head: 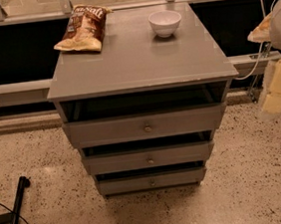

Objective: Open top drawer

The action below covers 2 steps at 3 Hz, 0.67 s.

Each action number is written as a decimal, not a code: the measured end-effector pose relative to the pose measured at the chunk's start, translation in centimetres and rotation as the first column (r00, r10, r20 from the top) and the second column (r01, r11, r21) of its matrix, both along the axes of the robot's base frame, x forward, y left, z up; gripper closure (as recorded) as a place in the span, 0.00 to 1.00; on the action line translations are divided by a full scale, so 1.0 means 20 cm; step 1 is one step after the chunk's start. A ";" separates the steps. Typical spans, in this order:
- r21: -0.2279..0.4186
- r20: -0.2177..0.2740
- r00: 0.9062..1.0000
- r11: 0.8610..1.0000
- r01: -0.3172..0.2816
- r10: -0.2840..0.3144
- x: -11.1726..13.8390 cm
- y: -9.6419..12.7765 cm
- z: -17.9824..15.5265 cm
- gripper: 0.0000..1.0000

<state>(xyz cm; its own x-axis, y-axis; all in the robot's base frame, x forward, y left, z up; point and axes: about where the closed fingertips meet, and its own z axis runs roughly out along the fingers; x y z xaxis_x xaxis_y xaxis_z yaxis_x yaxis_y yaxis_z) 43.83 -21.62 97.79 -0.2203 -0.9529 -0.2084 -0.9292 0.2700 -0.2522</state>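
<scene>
1. Top drawer (144, 125) is the uppermost of three in the grey cabinet (61, 117), directly under the cabinet's flat surface (135, 59). Its front is the widest of the three, and its small round knob (147, 128) sits at the centre of the panel, the one place made for pulling.
2. A dark gap shows above the panel. I judge the drawer closed or nearly so, so the opening is not yet done.
3. The two lower drawers (149, 159) step back beneath it with similar knobs. The pull has to go to the highest knob.
4. The gripper (279, 83) appears as a pale shape at the right edge of the camera view. It is well apart from the knob and touches nothing on the cabinet. It is spread.
5. A chip bag (82, 29) and a white bowl (165, 22) rest on the surface towards the back, well clear of the front edge. A straight, gentle pull should leave them undisturbed.
6. The next move, as I judge it, is to bring the gripper across to the knob, level with the panel.
</scene>
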 end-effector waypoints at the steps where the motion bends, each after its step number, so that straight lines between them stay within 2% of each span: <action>1: -0.002 0.008 1.000 1.000 0.002 -0.002 0.01 0.00 -0.01 0.00; 2: 0.004 0.039 0.999 1.000 -0.023 0.023 0.05 0.02 -0.12 0.00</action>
